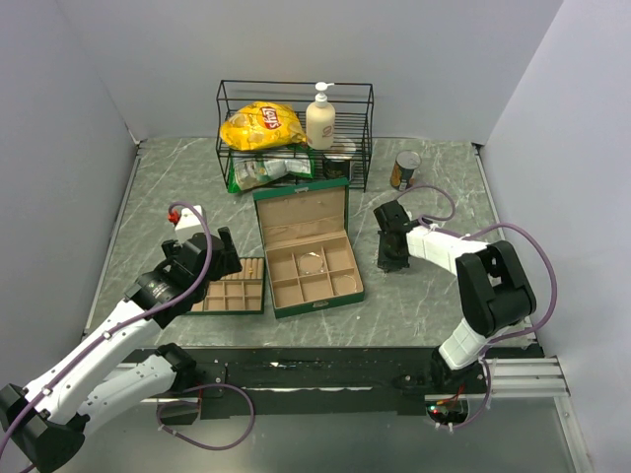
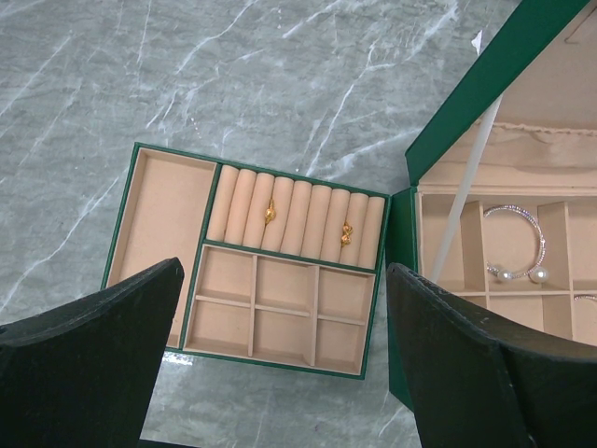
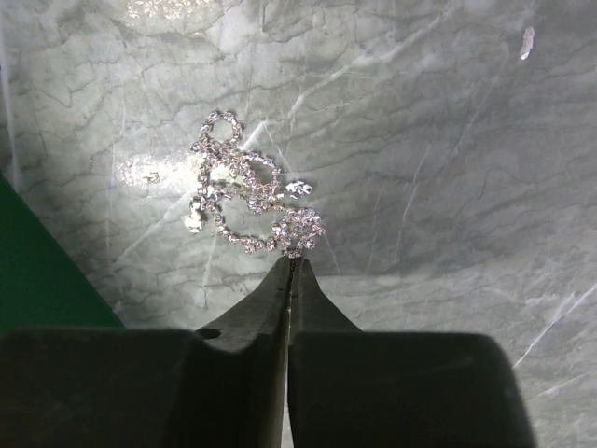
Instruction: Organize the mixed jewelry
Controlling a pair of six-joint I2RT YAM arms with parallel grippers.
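A sparkly silver chain lies bunched on the marble table. My right gripper is shut, its tips pinching the chain's near end; from above it points down just right of the green box. Inside the box rests a thin silvery bangle with two pearl beads. My left gripper hangs open over the tan-lined tray, holding nothing. Two small gold rings sit in the tray's roll slots.
At the back stands a black wire rack with a yellow chips bag and a soap bottle. A can is to its right.
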